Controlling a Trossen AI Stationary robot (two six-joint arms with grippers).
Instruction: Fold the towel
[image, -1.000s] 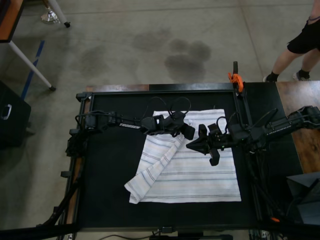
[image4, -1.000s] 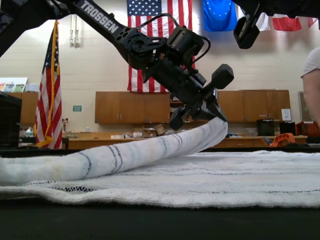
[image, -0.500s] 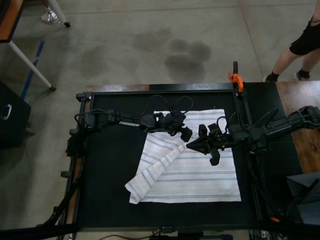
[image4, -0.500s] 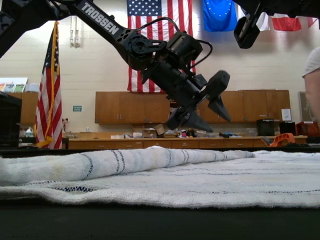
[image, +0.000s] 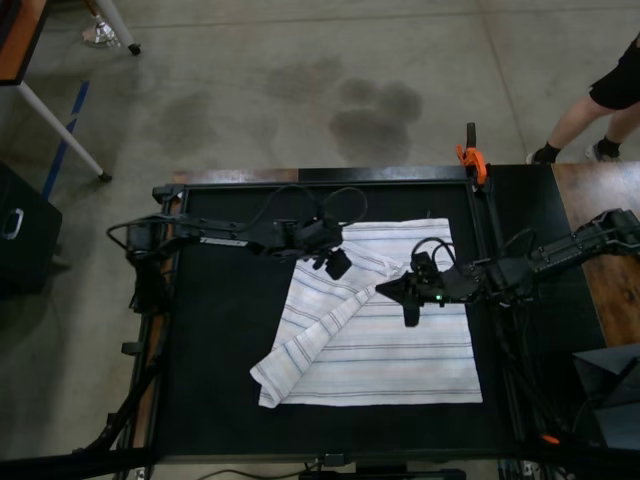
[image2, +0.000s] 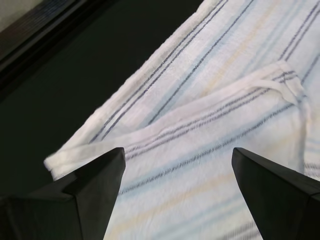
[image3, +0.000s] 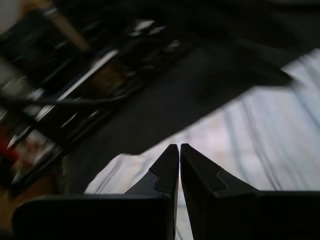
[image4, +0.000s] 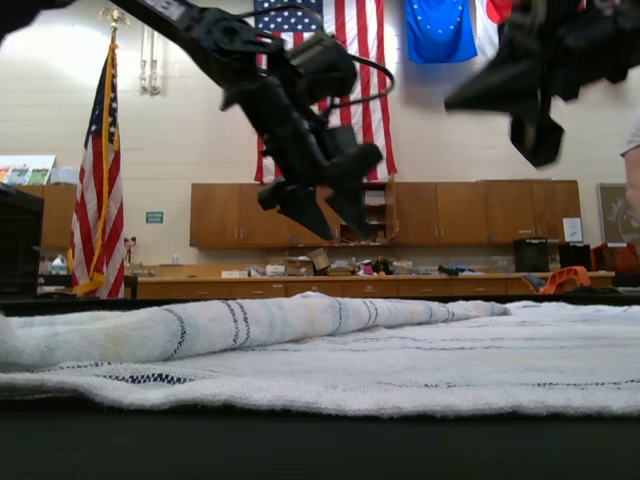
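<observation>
Below the left pincer, gaping wide and empty, lies the towel with one corner folded over. Meanwhile the right pincer is pinched closed on nothing, above the same cloth on the bench.

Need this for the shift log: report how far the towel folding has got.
Done: one corner of the towel lies folded diagonally across it. In hand: nothing; the left gripper is open above the cloth, the right gripper shut and empty. Left: the towel is not yet a neat rectangle.

Folded towel beneath two raised arms
</observation>
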